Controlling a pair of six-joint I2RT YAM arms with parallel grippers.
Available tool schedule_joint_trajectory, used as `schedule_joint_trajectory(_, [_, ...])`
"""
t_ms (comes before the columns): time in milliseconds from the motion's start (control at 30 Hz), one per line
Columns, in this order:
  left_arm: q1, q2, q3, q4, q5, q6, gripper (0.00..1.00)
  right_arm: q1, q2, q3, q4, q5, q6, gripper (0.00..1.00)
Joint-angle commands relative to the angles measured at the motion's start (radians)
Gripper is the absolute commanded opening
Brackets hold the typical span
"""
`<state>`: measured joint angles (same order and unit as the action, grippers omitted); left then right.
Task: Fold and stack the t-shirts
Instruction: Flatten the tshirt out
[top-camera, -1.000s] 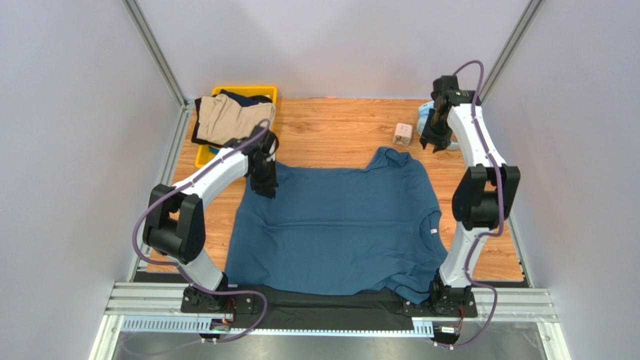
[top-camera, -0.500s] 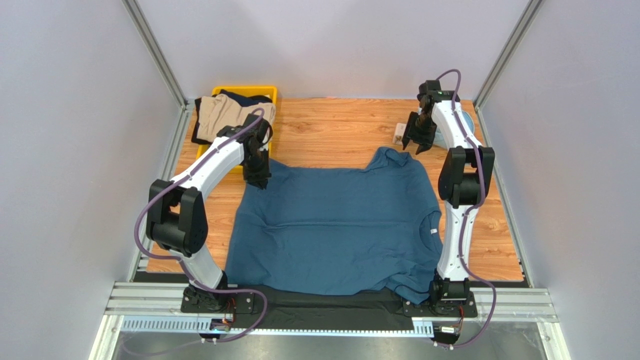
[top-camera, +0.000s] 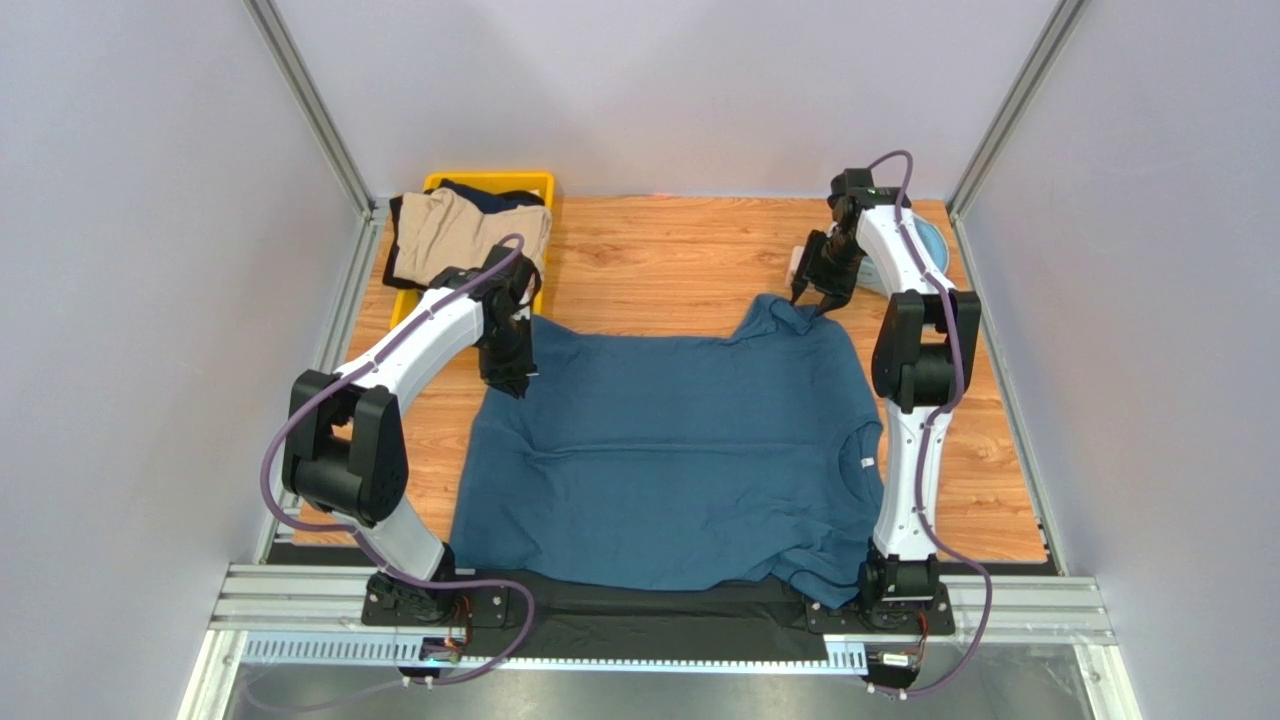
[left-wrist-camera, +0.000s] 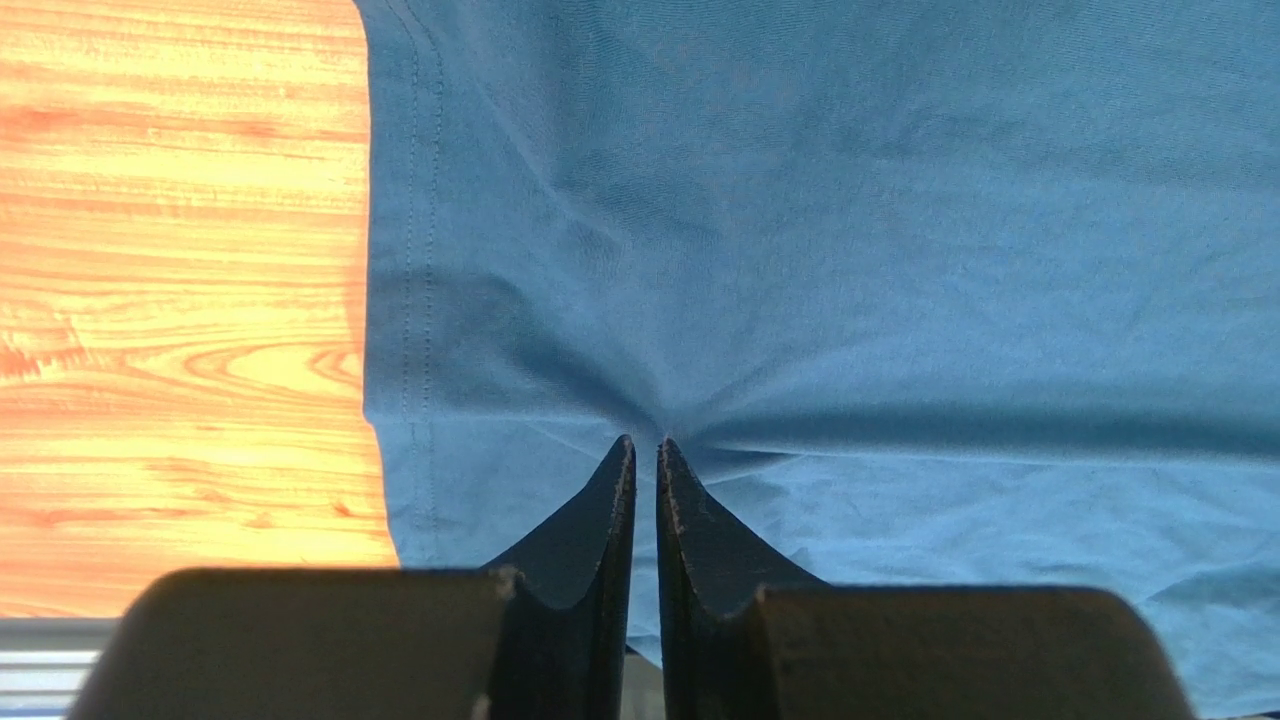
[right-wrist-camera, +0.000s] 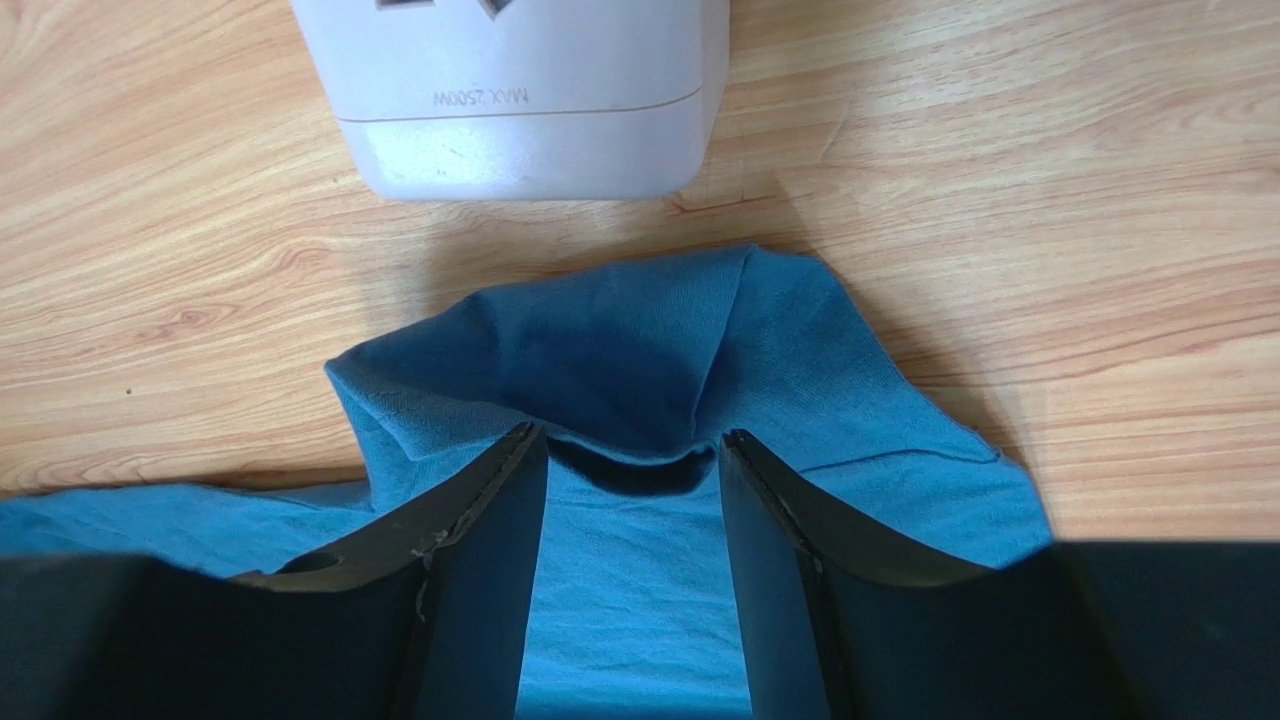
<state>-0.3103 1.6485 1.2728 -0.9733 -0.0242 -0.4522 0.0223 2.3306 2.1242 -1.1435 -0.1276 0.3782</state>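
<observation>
A large teal-blue t-shirt lies spread flat on the wooden table. My left gripper sits at the shirt's far left corner. In the left wrist view its jaws are shut on nothing above the teal cloth, which is creased beneath the tips. My right gripper hovers over the far sleeve. Its jaws stand open, straddling a raised fold of the sleeve without closing on it. Bunched tan and dark navy t-shirts lie in the bin at the far left.
The yellow bin stands at the far left corner. A white plug adapter rests on the wood just beyond the sleeve. A light-blue tub lies behind the right arm. Metal frame posts flank the table.
The right arm swung left from the far right corner to the far sleeve, and its jaws opened wider. The left gripper shifted slightly, still empty above the shirt.
</observation>
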Motion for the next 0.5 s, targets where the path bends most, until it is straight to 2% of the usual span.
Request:
schedule_joint_trajectory(0, [0.002, -0.029, 0.000, 0.012, 0.003, -0.026, 0.15, 0.007, 0.010, 0.000, 0.010, -0.020, 0.018, 0.51])
schedule_joint_trajectory(267, [0.002, -0.016, 0.000, 0.012, 0.003, -0.023, 0.15, 0.007, 0.021, 0.010, 0.008, -0.017, 0.007, 0.50])
schedule_joint_trajectory(467, [0.002, -0.015, -0.013, 0.012, 0.004, -0.022, 0.14, 0.001, -0.123, -0.115, 0.114, -0.009, -0.038, 0.50])
